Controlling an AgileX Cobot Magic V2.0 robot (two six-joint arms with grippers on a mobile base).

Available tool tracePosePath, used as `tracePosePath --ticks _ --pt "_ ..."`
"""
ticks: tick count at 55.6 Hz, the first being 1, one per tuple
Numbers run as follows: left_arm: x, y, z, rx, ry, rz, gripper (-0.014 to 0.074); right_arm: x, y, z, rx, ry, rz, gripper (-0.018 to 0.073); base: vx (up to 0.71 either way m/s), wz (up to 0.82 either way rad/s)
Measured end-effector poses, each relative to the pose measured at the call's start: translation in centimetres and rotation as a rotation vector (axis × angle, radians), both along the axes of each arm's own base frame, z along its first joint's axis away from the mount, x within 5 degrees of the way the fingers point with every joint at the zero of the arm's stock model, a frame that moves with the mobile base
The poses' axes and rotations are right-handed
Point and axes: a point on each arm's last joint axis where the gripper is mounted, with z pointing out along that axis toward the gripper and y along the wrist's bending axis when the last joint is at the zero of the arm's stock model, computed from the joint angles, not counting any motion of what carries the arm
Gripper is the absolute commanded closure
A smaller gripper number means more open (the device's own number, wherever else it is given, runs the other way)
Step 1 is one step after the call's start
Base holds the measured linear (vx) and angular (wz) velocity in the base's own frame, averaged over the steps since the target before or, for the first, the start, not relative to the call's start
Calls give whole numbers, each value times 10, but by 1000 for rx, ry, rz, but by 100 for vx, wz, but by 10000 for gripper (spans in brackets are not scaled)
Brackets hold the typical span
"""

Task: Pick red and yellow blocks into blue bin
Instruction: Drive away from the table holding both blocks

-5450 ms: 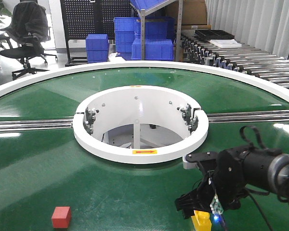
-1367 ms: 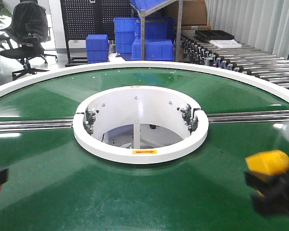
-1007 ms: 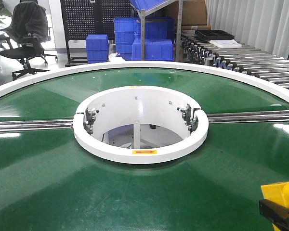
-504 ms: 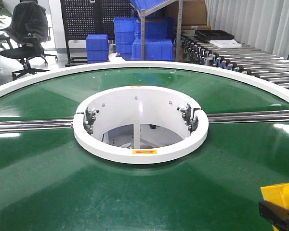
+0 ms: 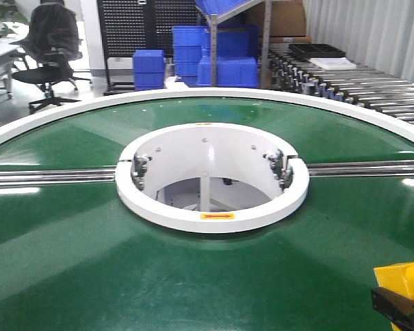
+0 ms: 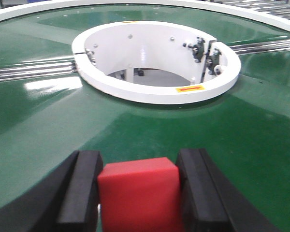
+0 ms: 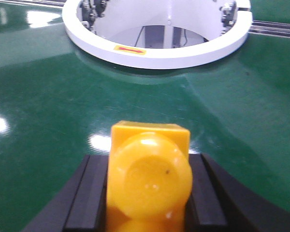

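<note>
A: Starting with the biggest?
B: First the green round table [image 5: 69, 262], glossy, spanning all three views. Next the white ring [image 5: 134, 203] at its centre, open in the middle, with a yellow label [image 5: 217, 216] on the near wall.
A: And beyond the table?
B: Stacked blue crates [image 5: 150, 69] and a black office chair [image 5: 52, 38] (both far back, past the table's far rim).
A: And the left gripper [image 6: 139, 166]?
B: Clenched on the red cube [image 6: 137, 198], with a black finger pressed to each side, on the near side of the ring. Clearly lifted off the green surface.
A: And the right gripper [image 7: 147, 164]?
B: Closed round the yellow brick [image 7: 149, 181], with one round stud facing the wrist camera. Shows in the front view too, at the bottom right corner, over the table's near part, well apart from the ring
</note>
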Motion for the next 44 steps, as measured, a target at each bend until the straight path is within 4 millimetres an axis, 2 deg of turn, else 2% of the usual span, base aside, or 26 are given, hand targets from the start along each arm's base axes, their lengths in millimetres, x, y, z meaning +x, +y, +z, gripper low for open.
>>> tracePosePath --ticks 23,44 --pt "0 0 0 0 0 0 596 0 0 0 0 0 0 569 -8 32" --pt "0 0 0 0 0 0 596 0 0 0 0 0 0 569 -15 59"
